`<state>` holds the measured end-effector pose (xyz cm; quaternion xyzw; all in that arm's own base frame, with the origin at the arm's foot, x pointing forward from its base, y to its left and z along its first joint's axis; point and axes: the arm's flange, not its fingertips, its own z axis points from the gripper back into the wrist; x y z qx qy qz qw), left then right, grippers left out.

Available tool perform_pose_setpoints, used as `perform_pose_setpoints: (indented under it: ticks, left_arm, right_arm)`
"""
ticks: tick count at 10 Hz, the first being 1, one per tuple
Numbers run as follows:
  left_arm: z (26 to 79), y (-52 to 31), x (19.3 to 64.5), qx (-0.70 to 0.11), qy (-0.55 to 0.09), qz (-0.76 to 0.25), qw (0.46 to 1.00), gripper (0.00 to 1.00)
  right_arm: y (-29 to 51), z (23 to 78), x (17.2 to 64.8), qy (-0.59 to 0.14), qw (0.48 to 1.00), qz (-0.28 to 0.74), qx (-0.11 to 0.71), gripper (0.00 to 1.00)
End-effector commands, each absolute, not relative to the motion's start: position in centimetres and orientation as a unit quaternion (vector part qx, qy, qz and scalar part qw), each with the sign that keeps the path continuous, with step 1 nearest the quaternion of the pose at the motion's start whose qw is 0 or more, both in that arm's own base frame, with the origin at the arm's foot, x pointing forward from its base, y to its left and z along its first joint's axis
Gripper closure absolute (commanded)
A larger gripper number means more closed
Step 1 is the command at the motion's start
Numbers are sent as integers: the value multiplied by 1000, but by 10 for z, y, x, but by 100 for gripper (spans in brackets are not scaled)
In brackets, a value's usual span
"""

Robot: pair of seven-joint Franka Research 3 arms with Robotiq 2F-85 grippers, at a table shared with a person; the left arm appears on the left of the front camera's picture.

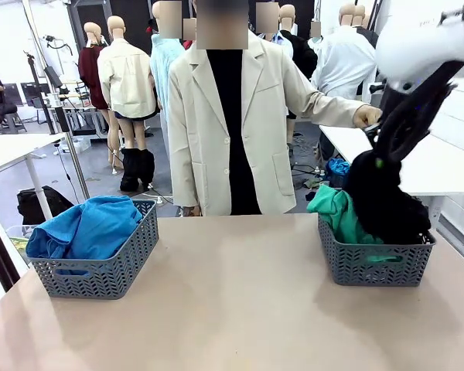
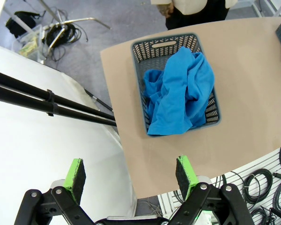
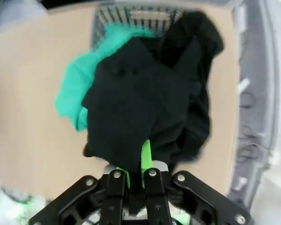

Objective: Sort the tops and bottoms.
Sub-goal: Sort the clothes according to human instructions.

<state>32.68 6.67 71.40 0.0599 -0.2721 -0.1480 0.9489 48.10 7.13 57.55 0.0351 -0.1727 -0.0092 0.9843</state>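
The right end effector, pinched tight on the black garment, holds the cloth above the right basket at the table's right side. The dark fabric hangs from between the green pads and drapes down into that basket, where the green garment lies bunched against the left wall and spills over the rim. From the wrist camera, the black cloth covers most of the green one beneath it.

Across the table, the blue tops sit heaped in the left basket, rising above its rim. The left end effector hovers high over the table's near left edge with its jaws spread wide and nothing between them, the blue pile well below.

A person in a beige jacket stands at the far side, one hand stretched out toward the right arm, close to the raised garment.
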Motion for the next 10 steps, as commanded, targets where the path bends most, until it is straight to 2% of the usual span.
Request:
perform_pose_setpoints:
  ticks: [1, 3, 4, 7, 8, 10]
  left_arm:
    - [716, 67, 326, 59, -269, -145, 950, 0]
    - [716, 67, 326, 59, -269, -145, 950, 0]
    - [716, 67, 326, 59, -269, -145, 950, 0]
    - [716, 67, 326, 59, -269, -145, 950, 0]
    - [716, 67, 326, 59, -269, -145, 950, 0]
    - [716, 67, 326, 59, -269, -145, 950, 0]
  right_arm:
    - [89, 560, 489, -195, 980, -41, 27, 100]
    - [85, 532, 488, -169, 982, -33, -79, 100]
    - [83, 528, 488, -161, 981, -31, -104, 100]
    - [86, 534, 488, -134, 989, -24, -53, 100]
    - [87, 546, 489, -137, 989, -27, -51, 88]
    - [92, 568, 494, -140, 988, -47, -45, 52]
